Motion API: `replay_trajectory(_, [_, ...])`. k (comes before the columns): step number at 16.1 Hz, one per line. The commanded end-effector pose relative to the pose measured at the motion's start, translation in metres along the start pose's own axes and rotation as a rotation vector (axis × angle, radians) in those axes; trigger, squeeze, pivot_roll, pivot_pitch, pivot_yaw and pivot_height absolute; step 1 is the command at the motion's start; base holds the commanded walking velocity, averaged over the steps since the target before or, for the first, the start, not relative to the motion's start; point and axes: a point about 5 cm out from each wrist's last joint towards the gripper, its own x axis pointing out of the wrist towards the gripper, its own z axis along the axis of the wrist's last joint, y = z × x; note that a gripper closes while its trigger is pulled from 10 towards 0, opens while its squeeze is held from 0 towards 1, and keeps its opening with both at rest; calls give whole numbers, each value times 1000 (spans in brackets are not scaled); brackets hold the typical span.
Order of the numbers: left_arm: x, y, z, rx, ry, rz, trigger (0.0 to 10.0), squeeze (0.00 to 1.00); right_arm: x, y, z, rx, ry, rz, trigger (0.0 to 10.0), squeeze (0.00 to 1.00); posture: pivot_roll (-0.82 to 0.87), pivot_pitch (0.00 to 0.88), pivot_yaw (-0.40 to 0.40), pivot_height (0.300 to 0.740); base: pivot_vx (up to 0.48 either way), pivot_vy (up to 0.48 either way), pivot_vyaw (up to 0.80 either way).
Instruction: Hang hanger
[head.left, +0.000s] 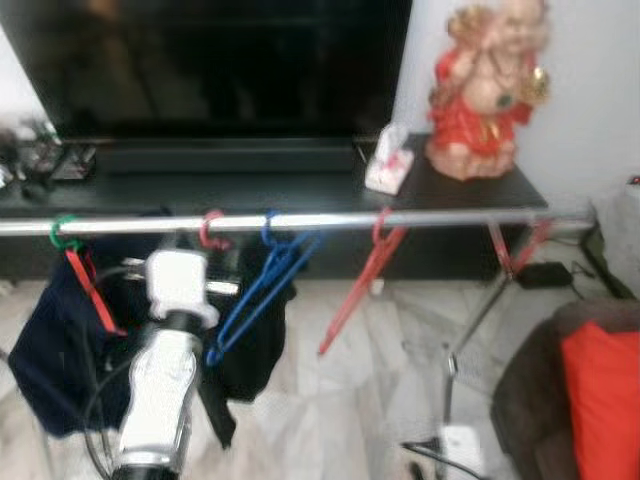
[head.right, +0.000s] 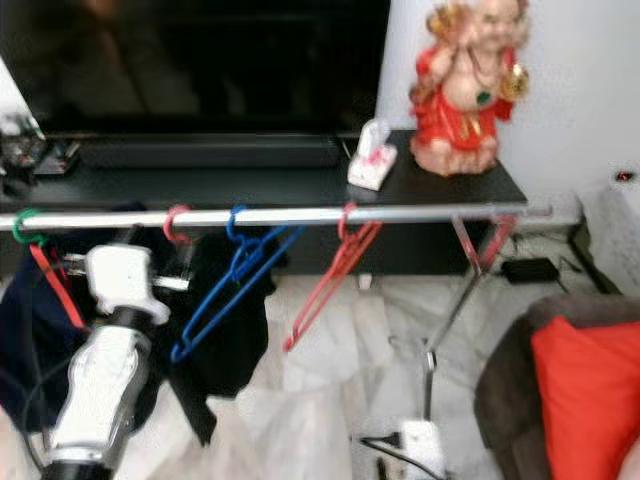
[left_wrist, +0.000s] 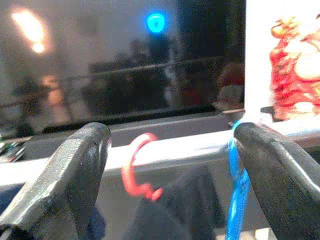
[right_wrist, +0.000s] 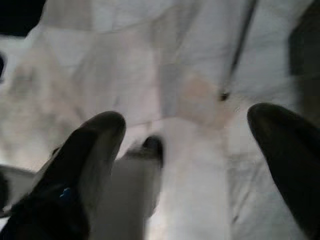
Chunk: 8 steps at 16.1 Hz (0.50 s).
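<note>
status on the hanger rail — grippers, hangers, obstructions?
Left gripper open, raised at rail, facing pink hook. Right gripper open, aimed at floor. Blue hanger and red hanger hooked on rail. Nothing blocking.

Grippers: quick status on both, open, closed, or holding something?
Left gripper: open, holding nothing, raised at the rail near the pink hook.
Right gripper: open, empty, over the floor.

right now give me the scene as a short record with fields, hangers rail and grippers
rail: silver rail running level in front of a dark tv stand
hangers on rail: green hook, pink hook, blue hanger, red hanger
clothing: dark garment under the rail
left gripper: open, raised near the rail by the pink hook
right gripper: open, pointing at the pale floor
</note>
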Motion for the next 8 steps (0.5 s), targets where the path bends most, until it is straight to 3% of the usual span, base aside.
replay_trajectory(1, [-4, 10, 1, 29, 9, 10, 10000, 0, 2, 11, 5, -2, -12, 28, 10000, 0, -60, 0, -22, 740, 0, 0, 0])
replay_trajectory(4, [-12, 6, 4, 45, 3, -34, 10000, 0, 2, 11, 5, -4, -11, 29, 10000, 0, -58, 0, -23, 740, 0, 0, 0])
replay_trajectory(5, [-20, 5, 6, 111, 0, -71, 10000, 0, 2, 11, 5, -7, -11, 30, 10000, 0, -58, 0, -23, 740, 0, 0, 0])
replay_trajectory(8, [-34, 11, 11, 165, 16, -82, 10000, 0, 2, 11, 5, -19, -10, 33, 10000, 0, -51, 0, -24, 740, 0, 0, 0])
